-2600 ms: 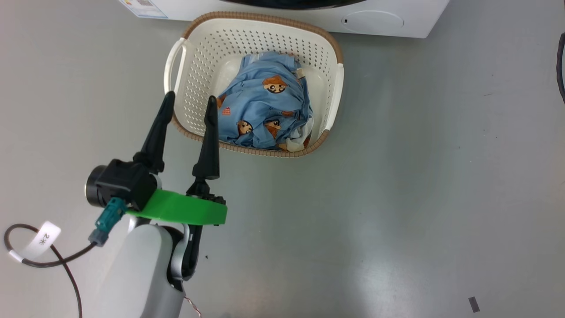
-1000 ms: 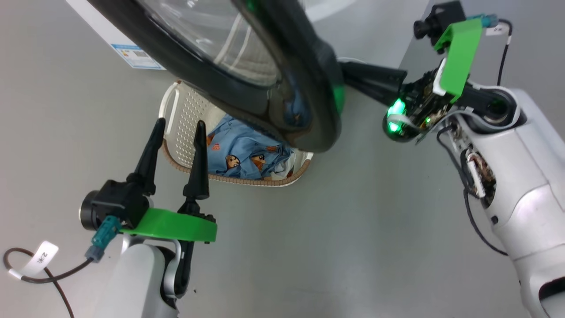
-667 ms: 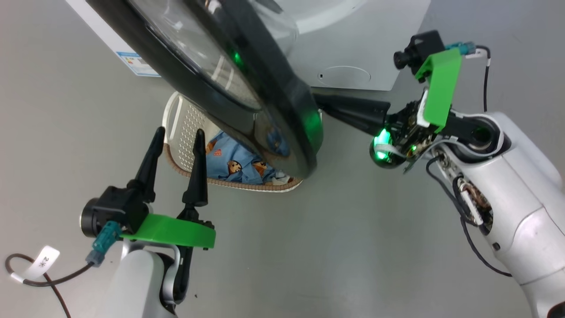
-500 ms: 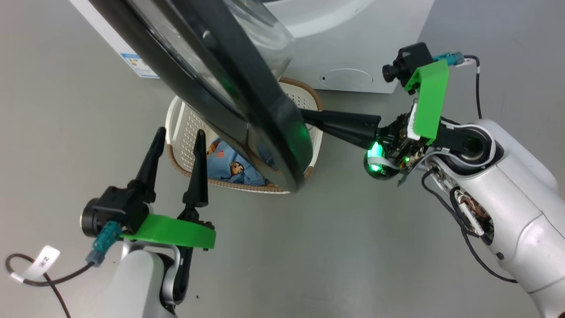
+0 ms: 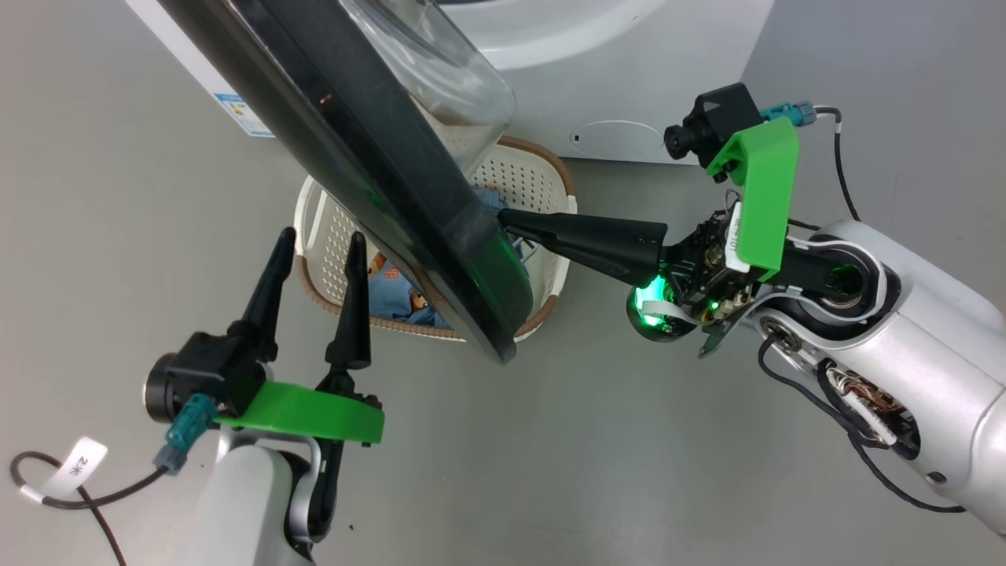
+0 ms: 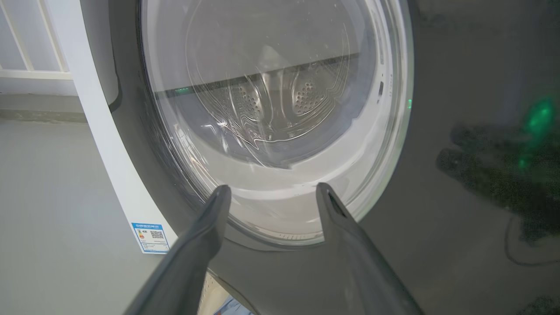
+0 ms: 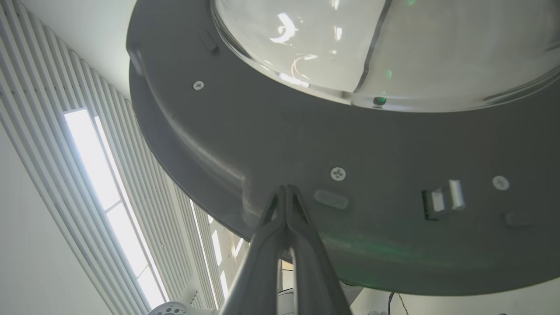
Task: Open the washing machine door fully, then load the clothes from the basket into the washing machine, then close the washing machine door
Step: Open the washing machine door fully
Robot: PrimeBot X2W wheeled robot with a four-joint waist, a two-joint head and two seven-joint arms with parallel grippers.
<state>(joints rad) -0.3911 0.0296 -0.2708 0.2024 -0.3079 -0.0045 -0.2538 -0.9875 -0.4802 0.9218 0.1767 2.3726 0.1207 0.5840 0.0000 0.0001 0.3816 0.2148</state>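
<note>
At the inner face of the washing machine door (image 5: 369,173), the right jaws are clenched shut with nothing between them. Their two dark fingers (image 7: 267,245) lie pressed together, and the joined tips meet the grey inner rim just beside a screw (image 7: 337,173), near the door's lower edge. A latch hook (image 7: 442,199) sits further along that rim, and the clear glass bowl (image 7: 393,52) bulges above it. From the head camera these fingers reach in from the right, across the basket (image 5: 542,169), to the back of the door.

The left jaws are released and spread wide, holding nothing. Their fingers (image 5: 271,271) point up the head view over the floor (image 5: 629,472), near the basket's near left corner. In the left wrist view they frame the lower part of the door's outer glass and stand apart from it; the perforated drum (image 6: 306,94) shows through that glass.

The door stands swung out partway — nearly edge-on to the head camera — with its black rim slanting over the basket. The clothes (image 5: 393,287), light blue with bear faces, lie inside the basket beside the door's lower edge. The basket stands on the floor just in front of the washing machine (image 5: 644,71), near its round service flap (image 5: 617,135). A blue energy sticker (image 6: 150,236) marks the machine's lower front corner.
</note>
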